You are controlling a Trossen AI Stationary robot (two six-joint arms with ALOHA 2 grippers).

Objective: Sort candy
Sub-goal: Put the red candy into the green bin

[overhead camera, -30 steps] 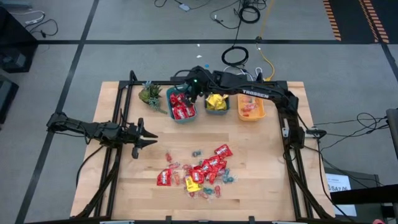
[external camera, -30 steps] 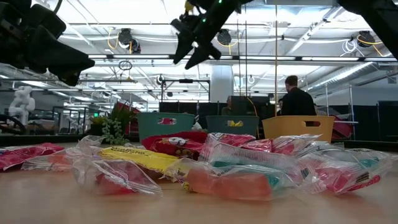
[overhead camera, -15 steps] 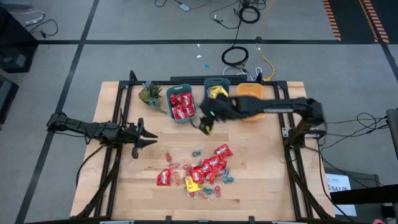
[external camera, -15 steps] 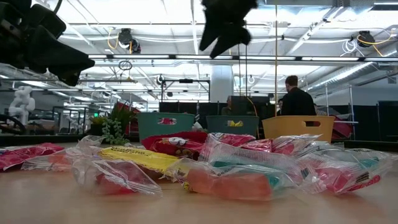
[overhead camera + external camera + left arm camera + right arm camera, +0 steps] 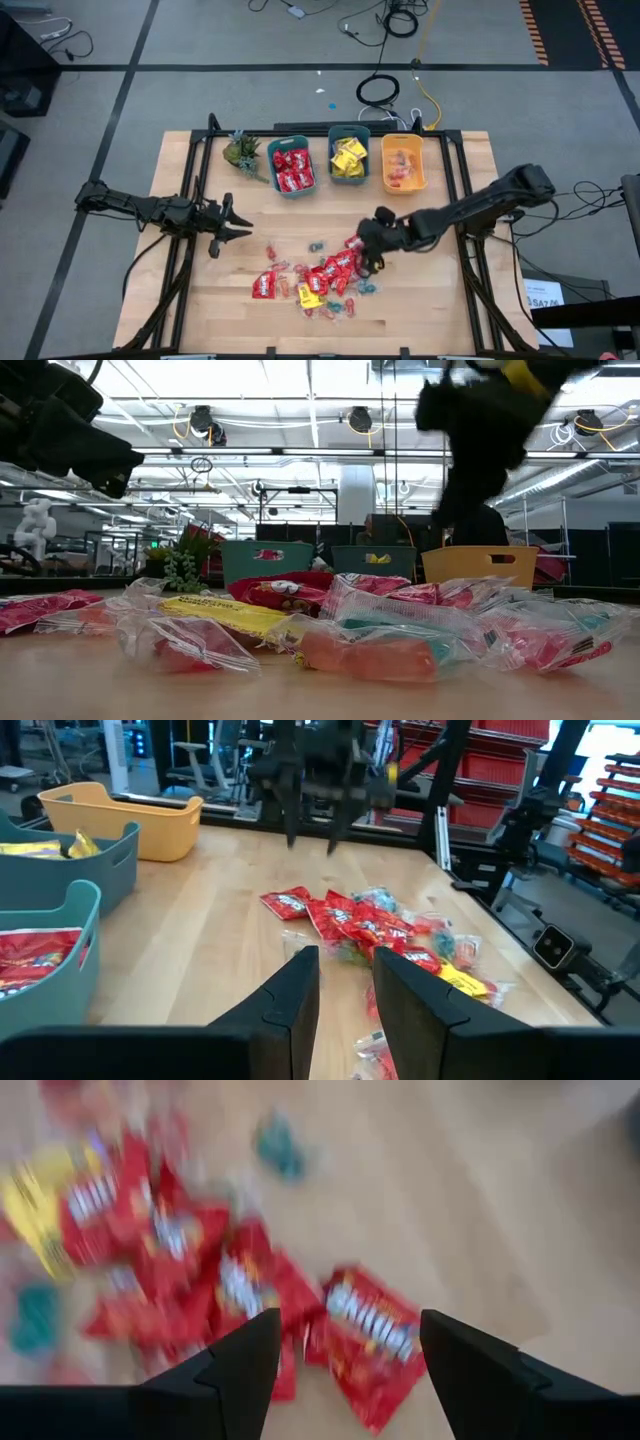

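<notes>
The right pincer, wide and empty, has swung from the upper bins down to the candy pile at lower centre, ready to pick again; the left pincer waits half-open at left.

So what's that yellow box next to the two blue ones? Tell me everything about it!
The yellow bin is a small, plastic-looking tub with rounded corners and an open top. It stands upright at the far side of the wooden table, the rightmost in a row of three, beside the two teal bins. A few small orange and pink candies lie inside. No gripper touches it.
</notes>
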